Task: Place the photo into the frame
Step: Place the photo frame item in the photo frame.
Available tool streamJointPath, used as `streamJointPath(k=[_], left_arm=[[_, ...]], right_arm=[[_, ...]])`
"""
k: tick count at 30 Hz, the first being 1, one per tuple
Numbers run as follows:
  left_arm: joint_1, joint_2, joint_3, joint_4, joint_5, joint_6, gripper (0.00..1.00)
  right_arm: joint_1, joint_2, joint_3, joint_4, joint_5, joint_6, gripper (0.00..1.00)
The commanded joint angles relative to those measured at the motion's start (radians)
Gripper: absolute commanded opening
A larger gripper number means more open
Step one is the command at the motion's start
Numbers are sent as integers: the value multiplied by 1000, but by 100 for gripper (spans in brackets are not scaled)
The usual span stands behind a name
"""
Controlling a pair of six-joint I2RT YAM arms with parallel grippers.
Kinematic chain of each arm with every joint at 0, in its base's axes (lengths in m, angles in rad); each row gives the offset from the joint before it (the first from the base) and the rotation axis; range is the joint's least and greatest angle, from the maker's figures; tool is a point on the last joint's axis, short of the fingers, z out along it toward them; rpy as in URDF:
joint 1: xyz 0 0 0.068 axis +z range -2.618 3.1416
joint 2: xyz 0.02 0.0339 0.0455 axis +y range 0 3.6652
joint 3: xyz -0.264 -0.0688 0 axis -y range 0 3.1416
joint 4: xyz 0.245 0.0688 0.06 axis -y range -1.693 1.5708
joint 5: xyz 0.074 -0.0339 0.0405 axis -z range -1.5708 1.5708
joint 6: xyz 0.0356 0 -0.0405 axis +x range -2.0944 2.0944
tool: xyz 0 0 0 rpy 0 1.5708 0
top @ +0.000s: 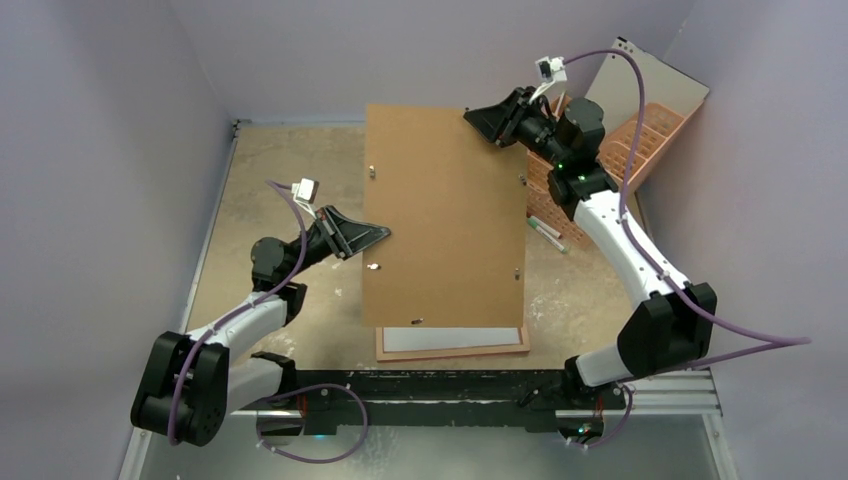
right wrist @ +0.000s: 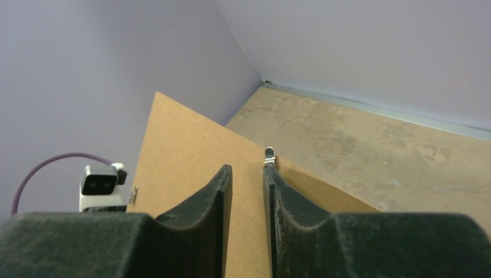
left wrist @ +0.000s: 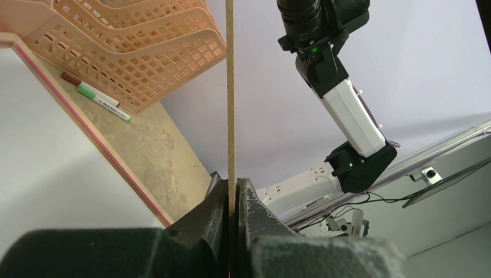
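Note:
A plain brown backing board [top: 445, 210] hangs tilted above the table. My left gripper [top: 378, 235] is shut on its left edge, and the left wrist view shows the board's thin edge [left wrist: 230, 87] pinched between the jaws of the left gripper [left wrist: 232, 194]. The frame [top: 452, 352] lies flat underneath with its pale wood side up, its edge [left wrist: 92, 130] showing a pink line. The white back of the photo [top: 450, 338] [left wrist: 40, 168] shows inside it. My right gripper [top: 480, 122] [right wrist: 248, 168] hovers at the board's far right corner, open by a narrow gap with nothing between its fingers.
A peach plastic organiser [top: 640, 140] [left wrist: 133, 46] stands at the back right, behind the right arm. A green and white marker [top: 545, 230] [left wrist: 98, 95] lies beside it. A grey panel [top: 650, 85] leans in the back right corner. Small metal tabs [right wrist: 268, 153] stick out of the board.

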Motion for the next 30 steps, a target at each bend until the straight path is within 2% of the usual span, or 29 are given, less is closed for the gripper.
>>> streamJointPath(k=[1, 11, 15, 20, 26, 30], left_arm=[[-6, -15, 7, 110, -18, -22, 0], [-6, -33, 12, 70, -21, -4, 0], [-6, -24, 5, 56, -31, 1, 0], [-6, -4, 5, 65, -34, -7, 0], [-6, -1, 3, 76, -21, -12, 0], [-6, -3, 6, 85, -9, -19, 0]], right_arm=[[8, 3, -4, 82, -97, 0, 28], [8, 24, 7, 46, -104, -49, 34], [8, -39, -30, 97, -49, -55, 38], [8, -127, -121, 165, 95, -58, 41], [8, -102, -101, 121, 149, -65, 46], [8, -62, -73, 108, 127, -67, 47]])
